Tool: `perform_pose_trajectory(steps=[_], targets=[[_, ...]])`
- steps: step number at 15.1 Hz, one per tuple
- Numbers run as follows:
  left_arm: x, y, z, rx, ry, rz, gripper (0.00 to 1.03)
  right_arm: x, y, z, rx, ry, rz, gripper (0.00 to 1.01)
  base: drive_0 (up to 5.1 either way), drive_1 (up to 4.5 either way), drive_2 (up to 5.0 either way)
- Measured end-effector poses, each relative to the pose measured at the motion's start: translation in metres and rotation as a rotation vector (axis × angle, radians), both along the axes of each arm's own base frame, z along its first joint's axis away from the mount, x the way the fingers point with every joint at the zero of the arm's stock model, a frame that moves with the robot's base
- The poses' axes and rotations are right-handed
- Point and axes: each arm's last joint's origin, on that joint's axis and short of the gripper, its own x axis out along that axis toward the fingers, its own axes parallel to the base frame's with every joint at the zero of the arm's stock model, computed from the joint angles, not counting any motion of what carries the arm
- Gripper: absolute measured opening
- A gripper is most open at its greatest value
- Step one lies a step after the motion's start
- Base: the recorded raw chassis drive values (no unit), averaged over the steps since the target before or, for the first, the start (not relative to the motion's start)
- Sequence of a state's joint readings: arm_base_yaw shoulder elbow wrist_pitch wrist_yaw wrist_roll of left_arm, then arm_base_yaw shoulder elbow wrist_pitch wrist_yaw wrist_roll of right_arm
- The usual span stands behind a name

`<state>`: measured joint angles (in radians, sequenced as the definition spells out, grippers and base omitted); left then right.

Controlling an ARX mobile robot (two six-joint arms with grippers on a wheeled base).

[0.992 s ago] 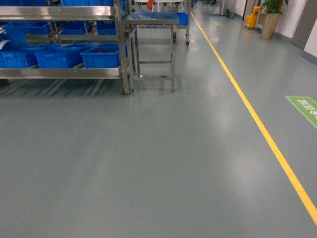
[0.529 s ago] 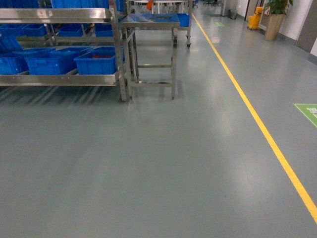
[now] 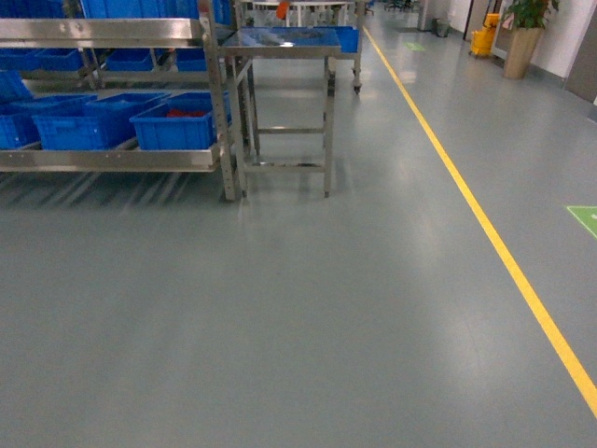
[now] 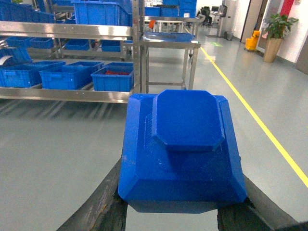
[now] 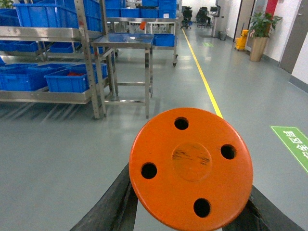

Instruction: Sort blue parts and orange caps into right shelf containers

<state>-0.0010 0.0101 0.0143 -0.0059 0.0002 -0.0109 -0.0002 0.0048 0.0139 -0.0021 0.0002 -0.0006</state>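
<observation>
In the left wrist view a chunky blue part (image 4: 183,154) with a raised octagonal top sits between the black fingers (image 4: 103,202) of my left gripper (image 4: 180,197), which is shut on it. In the right wrist view my right gripper (image 5: 190,204) is shut on a round orange cap (image 5: 191,166) with several holes. Blue crates (image 3: 177,123) stand in a row on the low shelf of a steel rack (image 3: 112,159) at the far left; the crates (image 4: 113,79) also show in the left wrist view. The nearest crate holds something red (image 3: 187,113). Neither gripper shows in the head view.
A small steel table (image 3: 284,42) stands right of the rack. A yellow floor line (image 3: 485,224) runs along the right, with a green floor mark (image 3: 586,217) beyond it. A potted plant (image 3: 520,42) and a yellow bucket (image 3: 483,39) are far back right. Grey floor lies ahead.
The rack and table have drawn nearer and sit lower in the head view. The green floor mark has slid towards the right edge.
</observation>
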Motion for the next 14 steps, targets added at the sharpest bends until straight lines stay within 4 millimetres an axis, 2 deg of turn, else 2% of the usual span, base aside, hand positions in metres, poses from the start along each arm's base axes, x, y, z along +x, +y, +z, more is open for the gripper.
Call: perform_pose_trajectory(steps=[14], targets=[[0.0000,0.0000,-0.0005,0.000,0.005,0.000,0.43,0.0000,0.0000,-0.0005,0.000,0.005,0.000,0.42,0.1,4.30,-4.1]])
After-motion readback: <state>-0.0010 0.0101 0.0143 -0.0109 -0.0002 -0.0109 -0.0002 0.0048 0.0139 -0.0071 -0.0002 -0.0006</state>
